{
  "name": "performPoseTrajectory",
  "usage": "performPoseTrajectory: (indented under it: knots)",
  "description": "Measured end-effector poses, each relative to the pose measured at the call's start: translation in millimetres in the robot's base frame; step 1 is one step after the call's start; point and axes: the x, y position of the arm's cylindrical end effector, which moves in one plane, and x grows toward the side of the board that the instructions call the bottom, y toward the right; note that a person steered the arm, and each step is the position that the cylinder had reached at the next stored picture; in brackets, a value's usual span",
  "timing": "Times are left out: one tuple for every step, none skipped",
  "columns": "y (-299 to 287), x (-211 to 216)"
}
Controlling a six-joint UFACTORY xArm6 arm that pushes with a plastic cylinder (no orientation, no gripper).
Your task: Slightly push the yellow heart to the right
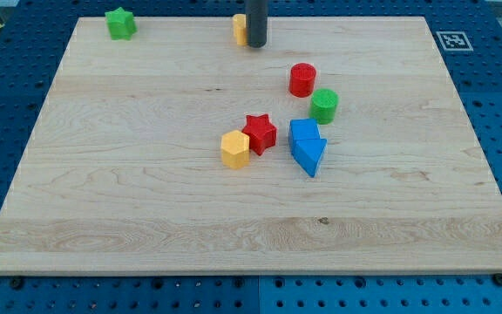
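Touching the yellow heart's (239, 29) right side, my tip (256, 44)

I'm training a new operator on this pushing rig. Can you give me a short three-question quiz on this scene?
1. True or false: my tip sits on the view's right of the partly hidden yellow block at the top edge of the wooden board.
2. Which block touches the yellow hexagonal block? A) green star B) red star C) red cylinder
3. Fill in: the green cylinder lies just above the two ___ blocks.

Key: 1 true; 2 B; 3 blue.
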Motion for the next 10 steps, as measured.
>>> performPoseTrajectory:
  knots:
    - [-21, 12]
    - [-53, 8]
    - [-58, 1]
    - [-58, -3]
    - [-58, -23]
    - [-58, -35]
    - [-58, -34]
    - [-58, -25]
    - [-58, -20]
    - [-47, -20]
